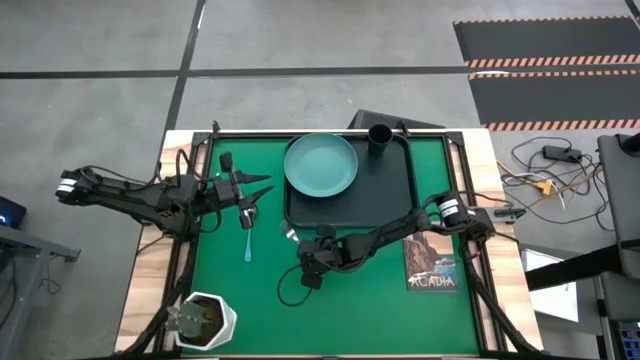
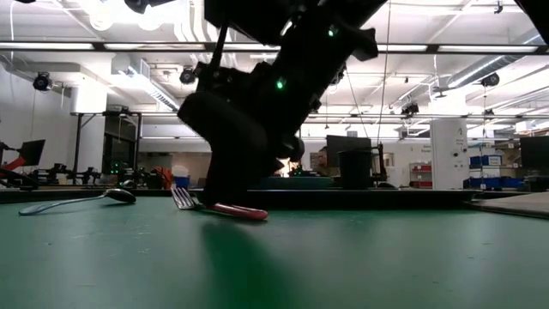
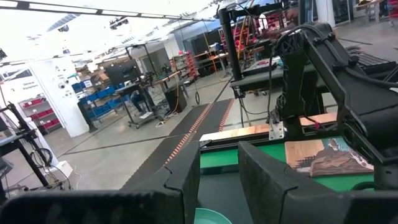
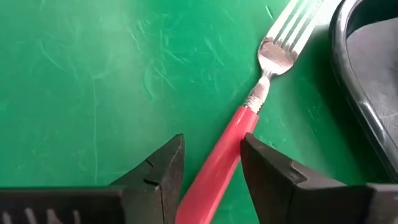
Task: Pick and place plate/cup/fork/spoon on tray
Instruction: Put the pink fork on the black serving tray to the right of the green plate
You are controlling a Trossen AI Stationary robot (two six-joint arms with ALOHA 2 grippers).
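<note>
the right gripper (image 4: 211,177) is down on the green mat beside the tray (image 1: 400,205), fingers parted either side of the fork (image 4: 249,118)'s red handle, not yet pinching, lined up for a grab. plate (image 1: 320,165) and cup (image 1: 380,138) sit on the tray. the spoon (image 1: 248,235) lies by the left gripper (image 1: 262,190), which waits raised, fingers apart.

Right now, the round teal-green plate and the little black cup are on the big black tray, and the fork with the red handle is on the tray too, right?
Not quite. The teal-green plate and small black cup sit on the black rectangular tray, but the red-handled fork lies on the green table mat beside the tray's edge. The right wrist view shows it, with the right gripper open around its handle.
</note>
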